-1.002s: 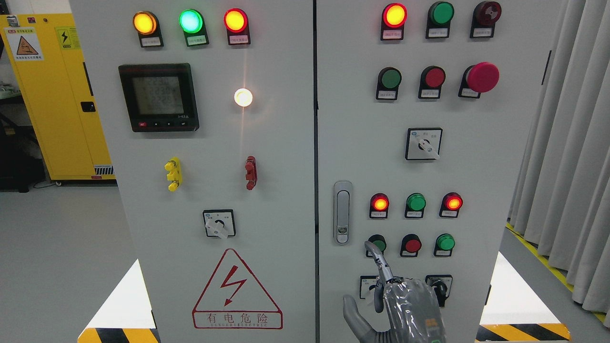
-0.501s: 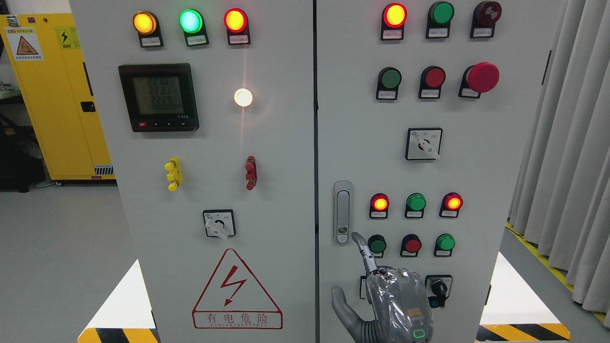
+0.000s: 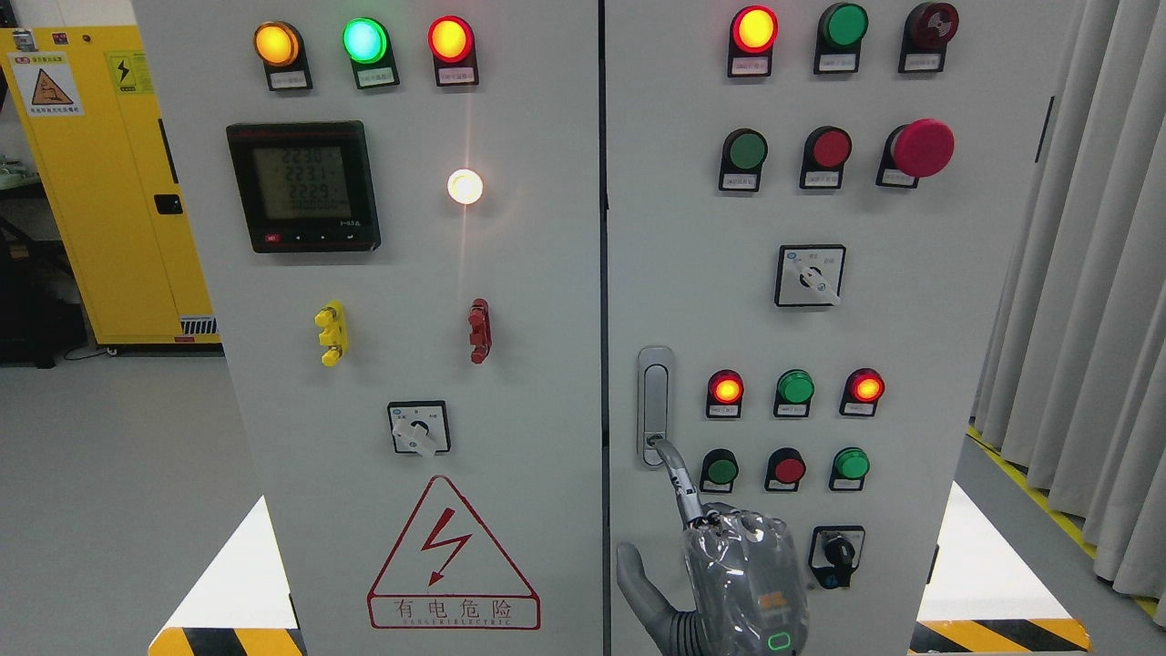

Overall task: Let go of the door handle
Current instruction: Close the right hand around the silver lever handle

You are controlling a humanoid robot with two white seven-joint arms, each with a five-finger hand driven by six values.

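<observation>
meter display (image 3: 302,185) reads 2230, 2231, 2229; red warning triangle (image 3: 453,554) reads 有电危险.

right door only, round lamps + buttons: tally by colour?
Green lamps and buttons: 5
Red lamps and buttons: 7, including the big mushroom button and the dark top-right lamp
Total: 12
</observation>
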